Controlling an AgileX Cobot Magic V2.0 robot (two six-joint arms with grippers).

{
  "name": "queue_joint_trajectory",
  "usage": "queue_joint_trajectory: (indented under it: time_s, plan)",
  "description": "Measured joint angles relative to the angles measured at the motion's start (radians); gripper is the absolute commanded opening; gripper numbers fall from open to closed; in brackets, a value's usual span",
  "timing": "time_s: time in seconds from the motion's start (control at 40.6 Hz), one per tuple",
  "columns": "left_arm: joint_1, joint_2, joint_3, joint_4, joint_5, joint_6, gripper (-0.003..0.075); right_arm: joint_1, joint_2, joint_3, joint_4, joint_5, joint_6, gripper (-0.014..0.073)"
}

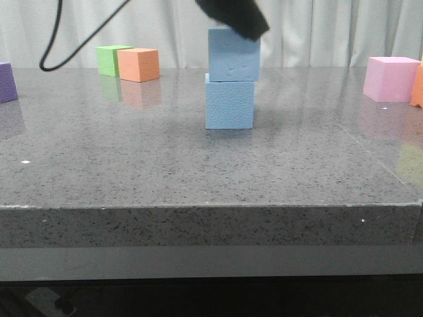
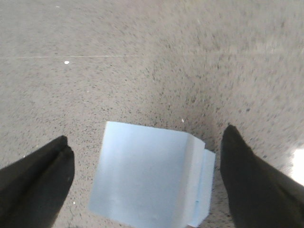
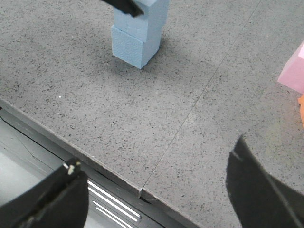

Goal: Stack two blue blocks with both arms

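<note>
At centre frame, the upper block (image 1: 234, 55) rests on the lower block (image 1: 229, 102), slightly offset. Left gripper (image 2: 147, 178) spread around it; right gripper (image 3: 156, 190) open, well apart. Release step; next, lift clear.

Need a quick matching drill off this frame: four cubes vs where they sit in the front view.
Things:
1. upper blue cube
2. pink cube
3. purple cube
4. orange cube

Places:
A. far left edge of the table
B. touching the green cube, back left
C. on the lower blue cube, slightly offset
D. back right, near the edge

Pairs: 1-C, 2-D, 3-A, 4-B
</note>
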Motion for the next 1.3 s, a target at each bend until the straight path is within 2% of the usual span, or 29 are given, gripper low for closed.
queue_joint_trajectory:
  time_s: [0.271, 0.566, 0.788, 0.936, 1.305]
  plan:
    - [0.019, -0.111, 0.0, -0.012, 0.109, -0.218, 0.0607, 0.0, 0.0, 0.0, 0.0, 0.002, 0.0, 0.0602]
    - [0.061, -0.153, 0.0, 0.021, 0.205, -0.649, 0.0607, 0.0, 0.0, 0.0, 0.0, 0.002, 0.0, 0.0602]
    - [0.084, -0.2, 0.041, 0.04, 0.243, -0.764, 0.0607, 0.0, 0.0, 0.0, 0.0, 0.002, 0.0, 0.0602]
    - [0.084, -0.303, 0.175, 0.04, 0.192, -0.779, 0.0607, 0.0, 0.0, 0.0, 0.0, 0.002, 0.0, 0.0602]
    - [0.086, -0.691, 0.677, 0.105, 0.015, -0.837, 0.0607, 0.0, 0.0, 0.0, 0.0, 0.002, 0.0, 0.0602]
